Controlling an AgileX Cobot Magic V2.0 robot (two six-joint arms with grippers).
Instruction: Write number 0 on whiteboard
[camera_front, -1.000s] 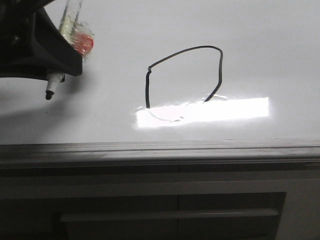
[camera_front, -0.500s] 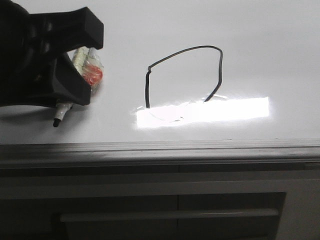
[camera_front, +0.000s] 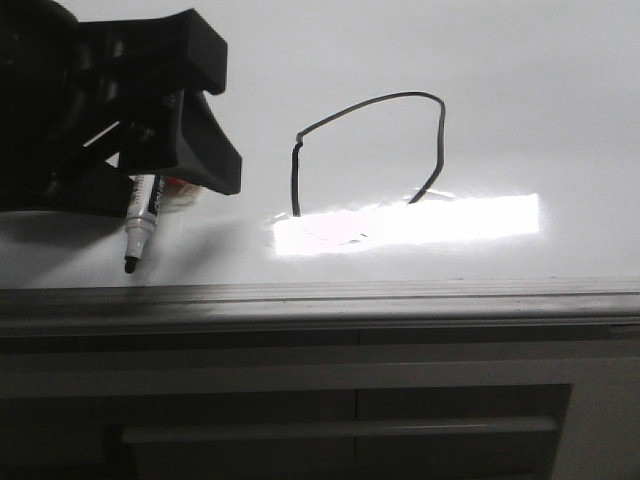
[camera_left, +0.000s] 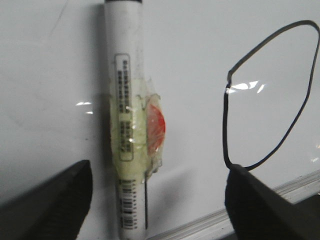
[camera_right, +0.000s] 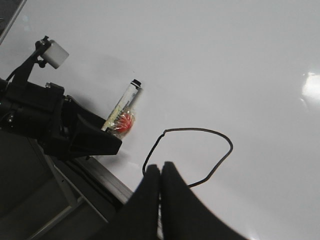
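The number 0 (camera_front: 441, 140) is a thin black lopsided loop on the glossy whiteboard (camera_front: 520, 60); glare hides its lower stroke. It also shows in the left wrist view (camera_left: 225, 125) and the right wrist view (camera_right: 195, 129). The white marker (camera_front: 142, 215) with taped red-and-yellow wrap lies flat on the board left of the loop, black tip towards the grey edge strip (camera_front: 400, 297). My left gripper (camera_front: 215, 115) is open, its jaws either side of the marker (camera_left: 127, 75) without touching it. My right gripper (camera_right: 160, 167) is shut and empty above the loop's near side.
A bright glare strip (camera_front: 400, 222) crosses the board over the loop's lower part. Dark grey panelled furniture with a long handle (camera_front: 340, 430) stands below the board's edge strip. The left arm's black body (camera_right: 30, 115) fills the board's near left corner.
My left gripper has moved down and right towards the board's near edge, and its jaws have opened. The marker has left its grip and now lies on the board.
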